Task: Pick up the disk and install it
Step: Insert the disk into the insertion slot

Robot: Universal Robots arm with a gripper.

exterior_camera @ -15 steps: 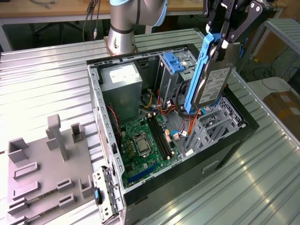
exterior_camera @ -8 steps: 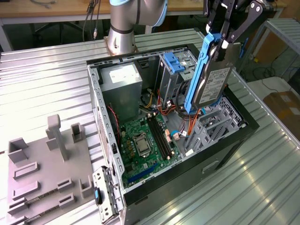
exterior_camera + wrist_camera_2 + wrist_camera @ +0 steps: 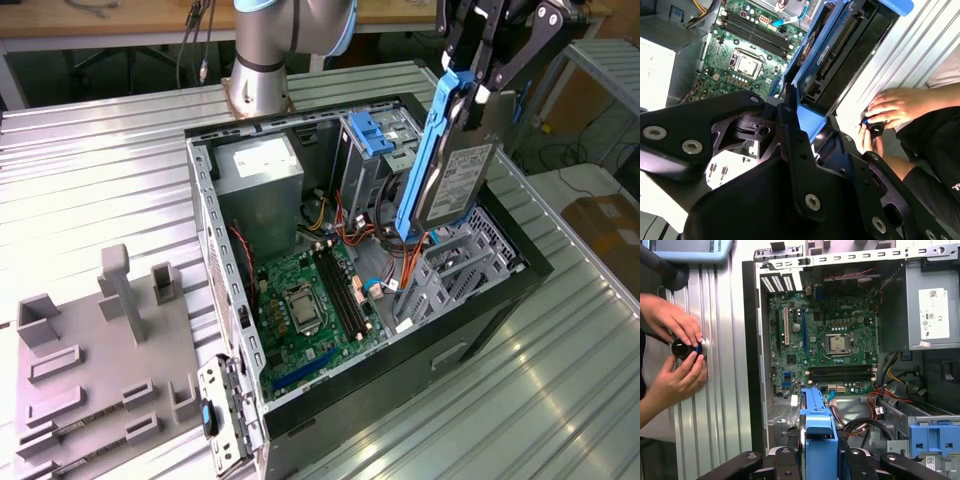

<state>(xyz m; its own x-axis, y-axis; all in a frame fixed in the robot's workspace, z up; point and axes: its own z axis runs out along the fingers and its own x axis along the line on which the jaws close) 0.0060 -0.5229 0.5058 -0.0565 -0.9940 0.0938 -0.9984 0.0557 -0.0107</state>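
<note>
Exterior view, upper right: the gripper (image 3: 478, 88) grasps the disk (image 3: 455, 185), upright above the open case (image 3: 213, 250), which holds a motherboard (image 3: 310, 300), power supply (image 3: 258, 180) and blue bracket (image 3: 378, 135).

- Disk (image 3: 458, 185): a white label with black print covers its face; the lines are too small to read.
- Power supply (image 3: 920, 300): a white sticker with rows of small marks, near its edge; not legible.
- Motherboard (image 3: 840, 320): short white lettering above the socket, plus tiny white component marks.
</note>
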